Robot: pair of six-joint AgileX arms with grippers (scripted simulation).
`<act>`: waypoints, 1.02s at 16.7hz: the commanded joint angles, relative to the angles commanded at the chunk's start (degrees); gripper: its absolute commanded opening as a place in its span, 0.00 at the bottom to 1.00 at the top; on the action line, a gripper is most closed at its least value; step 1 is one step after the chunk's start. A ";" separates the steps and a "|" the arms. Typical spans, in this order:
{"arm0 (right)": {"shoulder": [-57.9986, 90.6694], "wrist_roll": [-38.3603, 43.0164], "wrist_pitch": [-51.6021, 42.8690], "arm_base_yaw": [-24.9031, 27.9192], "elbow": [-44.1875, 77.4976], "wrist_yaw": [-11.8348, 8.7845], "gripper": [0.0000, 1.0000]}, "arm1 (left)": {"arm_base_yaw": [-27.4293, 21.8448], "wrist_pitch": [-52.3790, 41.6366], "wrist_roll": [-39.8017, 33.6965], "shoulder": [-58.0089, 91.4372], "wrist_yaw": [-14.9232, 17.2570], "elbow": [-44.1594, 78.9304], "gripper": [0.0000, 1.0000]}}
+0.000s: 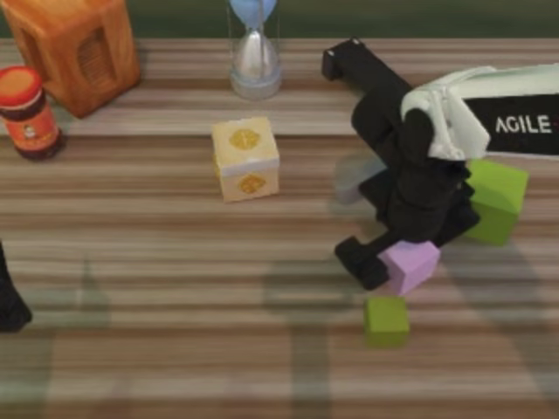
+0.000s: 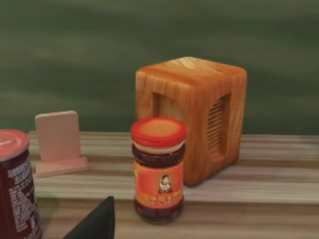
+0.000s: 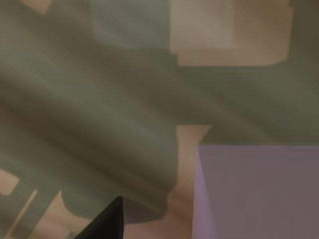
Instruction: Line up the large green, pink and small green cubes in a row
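My right gripper [image 1: 403, 249] is down over the pink cube [image 1: 412, 264], which rests on the table right of centre. The gripper is open: one black finger [image 1: 358, 257] stands left of the cube, and the right wrist view shows a gap between that fingertip [image 3: 107, 221] and the pink cube [image 3: 259, 194]. The large green cube [image 1: 496, 201] sits behind and to the right, partly hidden by the arm. The small green cube [image 1: 387, 320] lies just in front of the pink one. My left gripper [image 1: 9, 305] is parked at the left edge.
A cream cube with orange emblems [image 1: 246, 159] sits mid-table. An hourglass [image 1: 255, 52], a wooden box [image 1: 79, 48] and a red-lidded jar [image 1: 26, 109] stand along the back left. The left wrist view also shows a pink card stand [image 2: 59, 142] and a red can [image 2: 15, 184].
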 joint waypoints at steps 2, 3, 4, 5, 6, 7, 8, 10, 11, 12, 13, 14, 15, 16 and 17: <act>0.00 0.00 0.00 0.00 0.00 0.00 0.47 | 0.00 0.00 0.00 0.00 0.00 0.00 1.00; 0.00 0.00 0.00 0.00 0.00 0.00 0.40 | 0.00 0.00 0.00 0.00 0.00 0.00 1.00; 0.00 0.00 0.00 0.00 0.00 0.00 0.32 | 0.00 0.00 0.00 0.00 0.00 0.00 1.00; 0.00 0.00 0.00 0.00 0.00 0.00 0.25 | 0.00 0.00 0.00 0.00 0.00 0.00 1.00; 0.00 0.00 0.00 0.00 0.00 0.00 0.17 | 0.00 0.00 0.00 0.00 0.00 0.00 1.00; 0.00 0.00 0.00 0.00 0.00 0.00 0.10 | 0.00 0.00 0.00 0.00 0.00 0.00 1.00; 0.00 0.00 0.00 0.00 0.00 0.00 0.02 | 0.00 0.00 0.00 0.00 0.00 0.00 1.00; 0.00 0.00 0.00 0.00 0.00 0.00 0.00 | 0.00 0.00 0.00 0.00 0.00 0.00 1.00; 0.00 0.00 0.00 0.00 0.00 0.00 0.00 | 0.00 0.00 0.00 0.00 0.00 0.00 1.00; 0.00 0.00 0.00 0.00 0.00 0.00 0.00 | 0.00 0.00 0.00 0.00 0.00 0.00 1.00; 0.00 0.00 0.00 0.00 0.00 0.00 0.00 | 0.00 0.00 0.00 0.00 0.00 0.00 1.00; 0.00 0.00 0.00 0.00 0.00 0.00 0.00 | 0.00 0.00 0.00 0.00 0.00 0.00 1.00; 0.00 0.00 0.00 0.00 0.00 0.00 0.00 | 0.00 0.00 0.00 0.00 0.00 0.00 1.00; 0.00 0.00 0.00 0.00 0.00 0.00 0.00 | 0.00 0.00 0.00 0.00 0.00 0.00 1.00; -1.40 0.11 -0.52 -0.10 0.45 -0.10 0.00 | 0.00 0.00 0.00 0.00 0.00 0.00 1.00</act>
